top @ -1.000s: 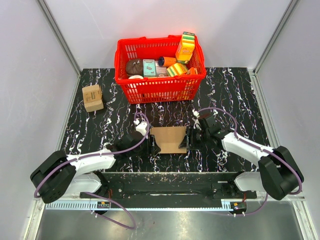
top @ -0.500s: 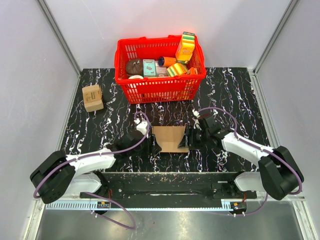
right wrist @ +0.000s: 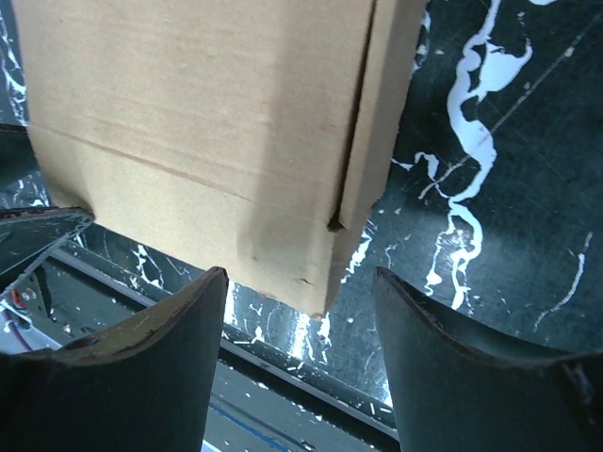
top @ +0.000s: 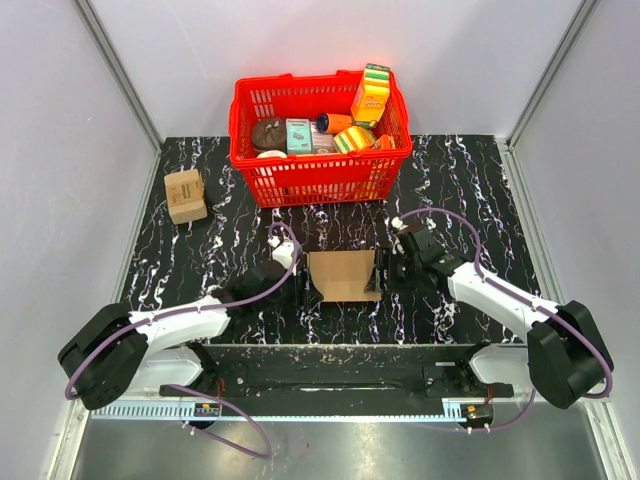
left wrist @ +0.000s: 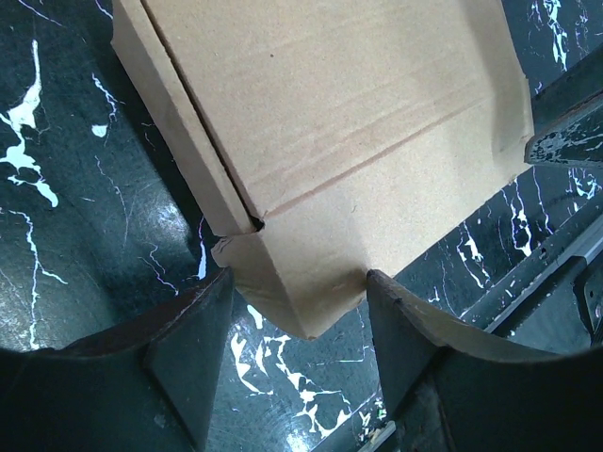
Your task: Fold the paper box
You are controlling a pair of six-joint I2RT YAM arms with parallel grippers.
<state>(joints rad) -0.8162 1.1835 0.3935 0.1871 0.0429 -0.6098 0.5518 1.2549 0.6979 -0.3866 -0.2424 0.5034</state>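
The paper box (top: pixel 343 275) is plain brown cardboard lying on the dark marbled table between my two grippers. My left gripper (top: pixel 303 290) is at its left end. In the left wrist view the gripper (left wrist: pixel 297 320) is open, and a creased corner flap of the box (left wrist: pixel 311 169) pokes in between the fingertips (left wrist: pixel 193 339). My right gripper (top: pixel 385 272) is at the box's right end. In the right wrist view it (right wrist: pixel 300 282) is open too, with a box (right wrist: pixel 207 122) corner between its fingers (right wrist: pixel 462 358), not clamped.
A red basket (top: pixel 320 175) full of colourful packages stands at the back middle. A small tan printed box (top: pixel 185 195) sits at the back left. The table's near edge and the arm mounting rail (top: pixel 330 375) run on the near side of the grippers.
The box has shifted slightly away from the arm bases and to the right, and looks squarer. The right gripper has moved with it, and both grippers stay open at its ends.
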